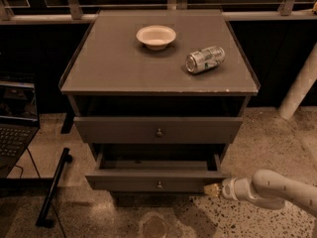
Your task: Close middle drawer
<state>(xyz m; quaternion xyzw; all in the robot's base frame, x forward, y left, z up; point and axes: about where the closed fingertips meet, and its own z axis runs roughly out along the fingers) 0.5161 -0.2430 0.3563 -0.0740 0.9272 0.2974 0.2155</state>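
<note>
The middle drawer (124, 181) is the low-fronted grey-brown tray with a small round knob (159, 185). It stands pulled out from the cabinet (148, 73), below the taller-fronted top drawer (119, 129), and its inside shows empty. My gripper (213, 189) is at the lower right, its yellowish tip against the right end of the middle drawer's front. The white arm (277, 190) reaches in from the right edge. The lowest drawer is hidden under the open one.
A white bowl (156, 36) and a can lying on its side (204, 59) sit on the cabinet top. A laptop (15, 118) is on a black stand to the left. A white post (299, 86) stands at the right.
</note>
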